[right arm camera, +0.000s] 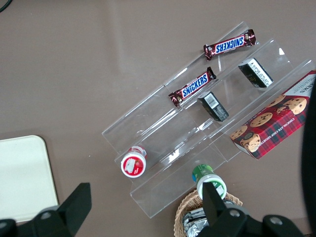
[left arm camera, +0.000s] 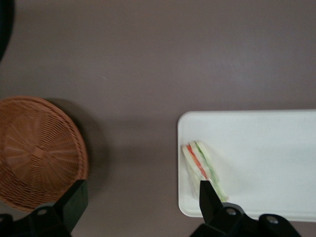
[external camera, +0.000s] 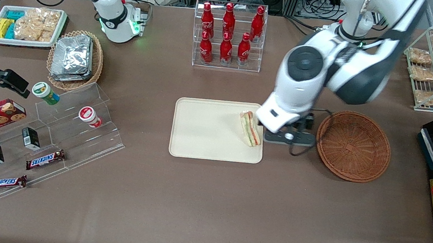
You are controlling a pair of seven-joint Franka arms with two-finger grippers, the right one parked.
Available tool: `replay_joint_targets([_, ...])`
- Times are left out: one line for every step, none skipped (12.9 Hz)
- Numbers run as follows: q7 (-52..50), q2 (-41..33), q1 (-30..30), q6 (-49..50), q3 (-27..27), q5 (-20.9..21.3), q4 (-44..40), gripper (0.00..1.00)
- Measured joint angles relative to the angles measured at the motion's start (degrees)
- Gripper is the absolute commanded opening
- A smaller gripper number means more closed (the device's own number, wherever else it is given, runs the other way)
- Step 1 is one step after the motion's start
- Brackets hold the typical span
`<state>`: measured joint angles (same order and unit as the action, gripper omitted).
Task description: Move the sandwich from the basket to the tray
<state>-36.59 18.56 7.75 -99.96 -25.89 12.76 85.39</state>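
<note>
Looking across the table (external camera: 205, 203) first, I have the tray (external camera: 207, 130) near its middle and the basket (external camera: 353, 146) just beside it toward the working arm's end, the two apart with a strip of brown surface between them. From what I can see the basket holds nothing now.

My working arm reaches down over that strip, and the gripper (left arm camera: 143, 207) hangs above the gap between basket and tray. In the wrist view its two fingers are spread wide with nothing between them: one fingertip (left arm camera: 74, 200) sits over the basket (left arm camera: 39, 153) rim, the other fingertip (left arm camera: 207, 197) over the tray (left arm camera: 256, 148) edge, right at one end of the sandwich (left arm camera: 203, 170). That tip doesn't touch the wrap but hangs well above it.

The sandwich (external camera: 250, 128) lies on the tray, just inside the short edge nearest the basket, filling layers showing. Its long axis runs roughly along that edge, slightly slanted, with one end toward the front camera.

So what matters for me is this: the sandwich sits off to the tray side of the open fingers, not between them. I judge the placement essentially done, and the move to come should be to draw the arm away to the right, past the basket, with the gripper already well clear of the wedge.
</note>
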Motion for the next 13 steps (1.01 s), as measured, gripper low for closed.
replay_joint_targets([1.9,-0.7,-3.0,1.2,0.1,-0.9,-2.2,1.00])
replay_joint_targets([4.1,-1.5,-6.1,2.4,0.2,-1.8,-3.8,1.00])
replay_joint_targets([6.3,-2.5,-9.3,3.8,0.3,-2.5,-5.1,1.00])
replay_joint_targets([7.7,-3.5,-12.3,4.8,0.4,-2.9,-5.8,1.00])
replay_joint_targets([8.4,-4.5,-15.0,5.3,0.4,-3.0,-6.3,1.00])
replay_joint_targets([9.0,-5.4,-17.0,5.5,0.4,-3.0,-6.3,1.00])
replay_joint_targets([10.1,-6.2,-18.3,5.6,0.4,-3.0,-6.3,1.00])
replay_joint_targets([11.9,-6.7,-18.9,5.7,0.4,-3.1,-6.3,1.00])
replay_joint_targets([13.6,-7.0,-19.3,5.9,0.4,-3.1,-6.3,1.00])
replay_joint_targets([14.9,-7.2,-20.0,6.4,0.4,-3.2,-6.3,1.00])
replay_joint_targets([15.7,-7.3,-20.5,7.0,0.4,-3.2,-6.3,1.00])
replay_joint_targets([16.2,-7.4,-20.8,7.4,0.4,-3.3,-6.3,1.00])
replay_joint_targets([16.3,-7.4,-20.9,7.6,0.4,-3.3,-6.3,1.00])
